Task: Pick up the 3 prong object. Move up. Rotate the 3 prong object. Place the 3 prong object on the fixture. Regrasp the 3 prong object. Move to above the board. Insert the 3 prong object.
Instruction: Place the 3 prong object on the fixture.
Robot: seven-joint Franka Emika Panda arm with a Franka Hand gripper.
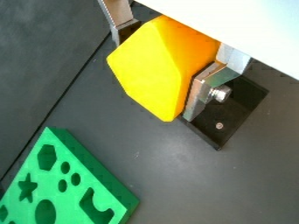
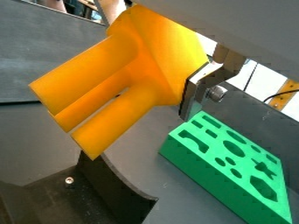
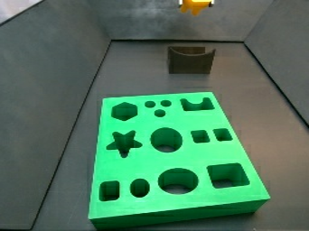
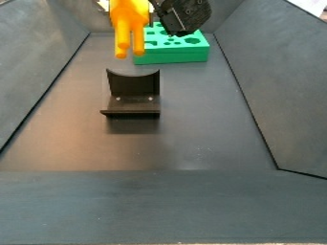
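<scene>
Wrist views show my pincer [image 1: 158,52] pinching the 3 prong object [image 2: 117,79] by its body, above the fixture [image 4: 132,94]. It looks light, rigid, slick plastic; flat sides grip best.

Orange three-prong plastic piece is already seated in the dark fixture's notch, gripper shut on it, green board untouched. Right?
Not seated. The orange three-prong plastic piece hangs in the air above the dark notched fixture, clear of the notch, as a side view shows. The gripper is shut on it, and the green cut-out board holds nothing.
</scene>
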